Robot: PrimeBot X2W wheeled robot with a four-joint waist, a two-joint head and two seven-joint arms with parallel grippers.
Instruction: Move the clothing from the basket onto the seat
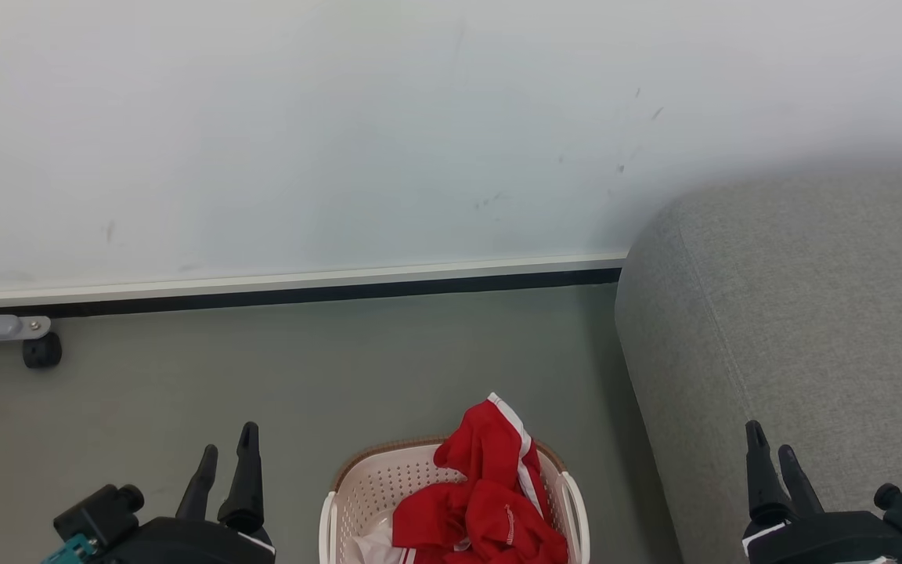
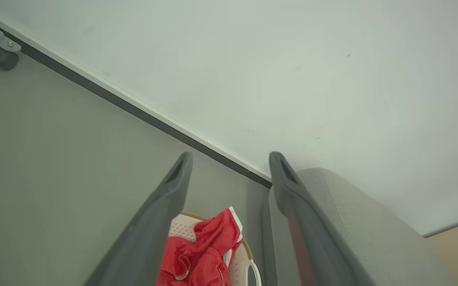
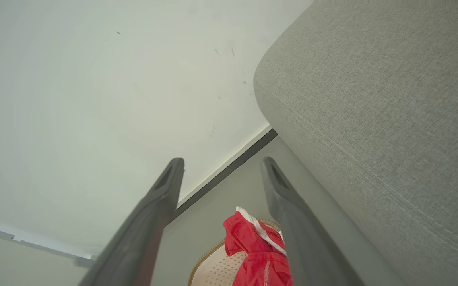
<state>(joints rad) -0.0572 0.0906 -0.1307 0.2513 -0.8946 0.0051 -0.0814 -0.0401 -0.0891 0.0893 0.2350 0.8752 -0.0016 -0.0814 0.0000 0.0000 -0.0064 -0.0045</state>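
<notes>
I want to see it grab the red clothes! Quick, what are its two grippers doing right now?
Left gripper: jaws open, holding nothing.
Right gripper: jaws open, holding nothing.

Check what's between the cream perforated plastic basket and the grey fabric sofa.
Bare grey floor only, between cream perforated basket and grey fabric sofa; head view.

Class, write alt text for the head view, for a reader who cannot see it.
Red clothing with white stripes lies heaped in a cream basket on the floor, bottom centre. A grey sofa stands to its right, a pale wall behind. The robot's left hand and right hand, both open and empty, point up from the lower corners.
</notes>
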